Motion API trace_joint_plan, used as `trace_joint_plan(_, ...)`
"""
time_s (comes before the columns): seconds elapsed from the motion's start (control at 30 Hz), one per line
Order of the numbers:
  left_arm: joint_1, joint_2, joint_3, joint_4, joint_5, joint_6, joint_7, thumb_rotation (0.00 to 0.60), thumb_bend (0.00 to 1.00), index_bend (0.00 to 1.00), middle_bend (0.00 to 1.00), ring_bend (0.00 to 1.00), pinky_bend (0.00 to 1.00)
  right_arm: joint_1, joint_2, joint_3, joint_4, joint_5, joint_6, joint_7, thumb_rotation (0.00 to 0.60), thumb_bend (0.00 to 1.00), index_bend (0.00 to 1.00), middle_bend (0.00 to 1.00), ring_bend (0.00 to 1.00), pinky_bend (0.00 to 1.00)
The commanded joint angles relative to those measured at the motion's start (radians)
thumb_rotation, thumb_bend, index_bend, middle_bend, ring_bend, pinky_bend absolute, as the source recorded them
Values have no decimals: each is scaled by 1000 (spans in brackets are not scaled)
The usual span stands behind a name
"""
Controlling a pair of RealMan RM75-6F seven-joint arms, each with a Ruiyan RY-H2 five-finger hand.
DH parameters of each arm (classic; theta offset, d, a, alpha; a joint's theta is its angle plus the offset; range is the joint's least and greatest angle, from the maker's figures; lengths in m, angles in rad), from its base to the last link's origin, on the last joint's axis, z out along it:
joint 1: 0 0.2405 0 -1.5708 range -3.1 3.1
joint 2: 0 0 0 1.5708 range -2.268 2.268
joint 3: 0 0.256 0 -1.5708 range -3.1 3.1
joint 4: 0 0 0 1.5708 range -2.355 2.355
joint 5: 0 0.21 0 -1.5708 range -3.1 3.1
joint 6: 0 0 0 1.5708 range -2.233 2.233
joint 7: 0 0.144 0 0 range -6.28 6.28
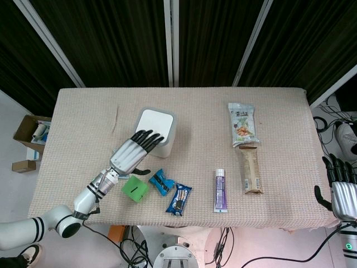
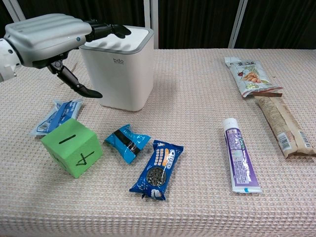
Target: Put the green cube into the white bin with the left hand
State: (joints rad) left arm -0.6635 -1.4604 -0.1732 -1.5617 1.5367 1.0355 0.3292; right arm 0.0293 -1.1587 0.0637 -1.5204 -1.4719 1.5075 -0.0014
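Cube (image 2: pixel 72 147), green, sits tilted with its black-line face up beside bin (image 2: pixel 117 66).

Dark curtains (image 1: pixel 111 39) behind beige table (image 1: pixel 279 111)

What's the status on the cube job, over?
Left robot hand open, raised by the bin, holding nothing. Right robot hand idle at the table edge. Green cube on the table, ungrasped. Snack packets beside it.

Green cube (image 2: pixel 73 147) with black marks. White bin (image 2: pixel 118 66), grey rim. Blue cookie pack (image 2: pixel 158 169). White and purple tube (image 2: pixel 240 155). Beige woven cloth (image 2: pixel 197 89). Silver hand (image 2: pixel 47 37), black fingers (image 2: pixel 106 29).
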Motion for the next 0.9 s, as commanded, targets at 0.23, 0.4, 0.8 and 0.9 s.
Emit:
trace_joint_plan(0.23, -9, -7, 17, -2, -10, 13, 6, 469, 102, 36, 105, 70, 170, -1, 3, -1, 2, -1, -2, 6, 600, 360, 0, 0, 0, 0)
trace_joint_plan(0.4, -16, -8, 20, -2, -23, 14, 14, 474, 103, 36, 106, 70, 170, -3, 2, -2, 6, -6, 3, 13, 600, 360, 0, 0, 0, 0)
trace_joint_plan(0.8, -26, -14, 31, 7, -69, 6, 55, 466, 103, 39, 223, 70, 171, -7, -7, 7, 13, -6, 19, 0, 600, 360, 0, 0, 0, 0)
trace_joint_plan(0.9, -29, -15, 37, 9, -74, 2, 54, 469, 103, 45, 314, 70, 170, -7, -9, 7, 14, -5, 18, -2, 600, 360, 0, 0, 0, 0)
